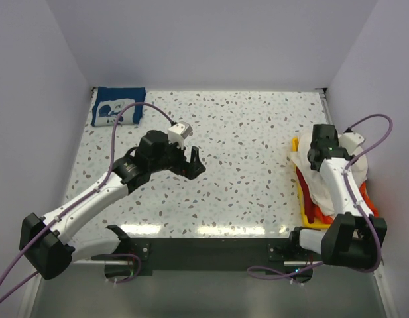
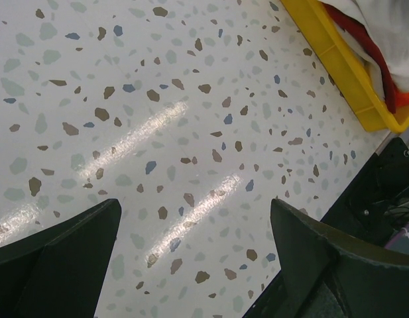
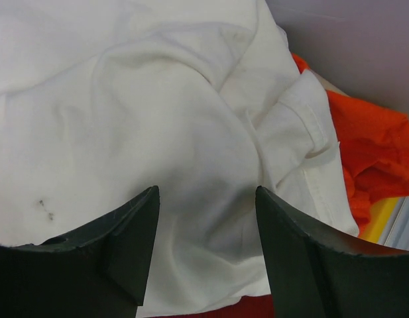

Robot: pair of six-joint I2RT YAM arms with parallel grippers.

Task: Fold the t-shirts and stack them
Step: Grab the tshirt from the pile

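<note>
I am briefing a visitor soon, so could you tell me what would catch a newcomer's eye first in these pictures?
The yellow bin at the right edge of the table stands out, heaped with a crumpled cream t-shirt and an orange-red t-shirt, with the right gripper poised open just above the cream cloth. At the far left corner lies a folded navy t-shirt, and the left gripper hangs open over the speckled table.

The navy t-shirt (image 1: 118,106) is laid folded at the far left; the cream t-shirt (image 3: 158,119) is crumpled over the orange-red t-shirt (image 3: 373,149).
</note>
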